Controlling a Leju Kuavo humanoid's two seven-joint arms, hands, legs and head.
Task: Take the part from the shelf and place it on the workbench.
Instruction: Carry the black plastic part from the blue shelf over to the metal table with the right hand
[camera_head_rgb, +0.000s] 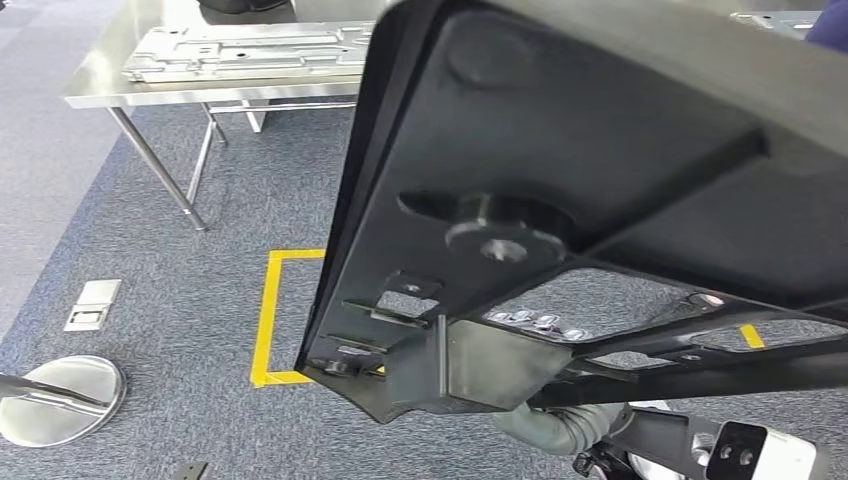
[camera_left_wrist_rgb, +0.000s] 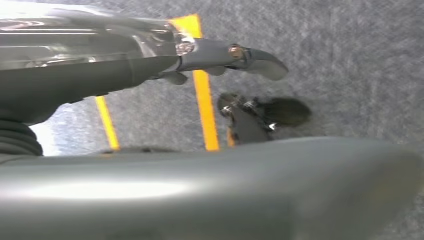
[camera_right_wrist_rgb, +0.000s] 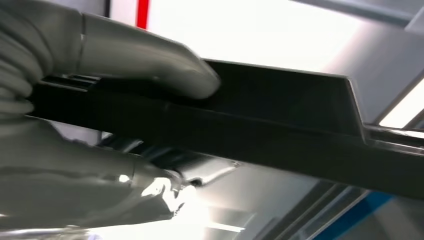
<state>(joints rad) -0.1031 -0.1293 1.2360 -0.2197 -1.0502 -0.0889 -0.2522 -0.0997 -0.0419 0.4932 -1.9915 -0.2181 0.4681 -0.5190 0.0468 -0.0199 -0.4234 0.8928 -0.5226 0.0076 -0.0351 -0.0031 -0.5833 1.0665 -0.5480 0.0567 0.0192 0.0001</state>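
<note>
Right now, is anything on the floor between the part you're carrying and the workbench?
Nothing visible blocks it. The black part is held up by the right robot hand, over grey carpet with yellow tape. The workbench stands ahead to the left, already holding metal plates.

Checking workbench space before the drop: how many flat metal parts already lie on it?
1: a flat grey stamped metal plate lies on the steel workbench, top left. The large black part may hide others.
</note>
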